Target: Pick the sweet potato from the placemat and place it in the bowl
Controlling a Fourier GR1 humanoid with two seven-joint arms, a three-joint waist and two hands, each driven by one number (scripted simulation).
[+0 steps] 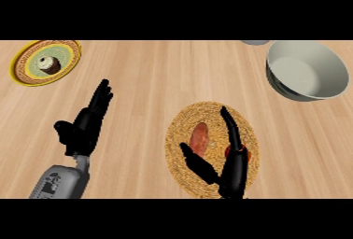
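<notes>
The oblong, reddish-brown sweet potato (200, 139) lies on the woven placemat (207, 112). My right hand (236, 173), spread wide, straddles it, and my left hand (82, 133) rests open.

The left hand (82, 130) rests open at the view's left, fingers straight and pointing up, on its grey forearm (60, 183). The right hand (234, 170) is low at centre-right, with thumb and fingers spread wide apart.

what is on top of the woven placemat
A sweet potato lies on the placemat, between thumb and fingers of the right hand. The hand covers the mat's lower right part.
</notes>
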